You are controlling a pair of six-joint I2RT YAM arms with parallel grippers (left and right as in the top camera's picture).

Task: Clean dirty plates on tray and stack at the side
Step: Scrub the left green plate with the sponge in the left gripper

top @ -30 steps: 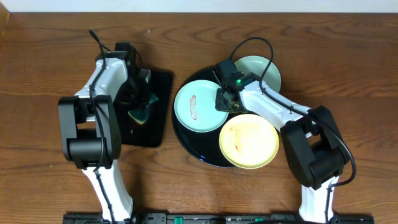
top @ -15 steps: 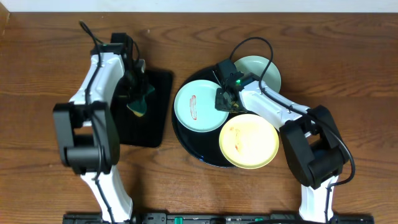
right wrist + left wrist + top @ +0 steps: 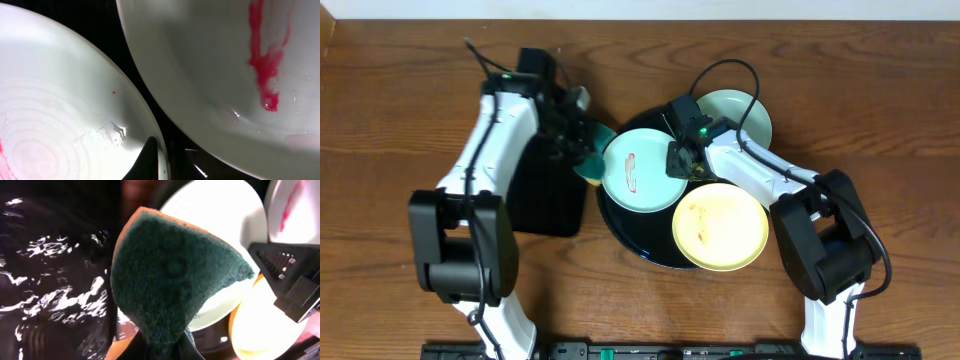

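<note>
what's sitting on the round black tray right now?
Three plates: a blue plate with a red smear, a yellow plate, and a pale green plate at the back edge. The right gripper covers the blue plate's right rim; the tray under the plates is partly visible.

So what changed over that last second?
The left gripper, shut on the green sponge, swung right, off the rectangular tray to the left rim of the smeared blue-green plate. The right gripper stayed shut at its right rim; yellow plate, pale green plate and round tray stayed put.
</note>
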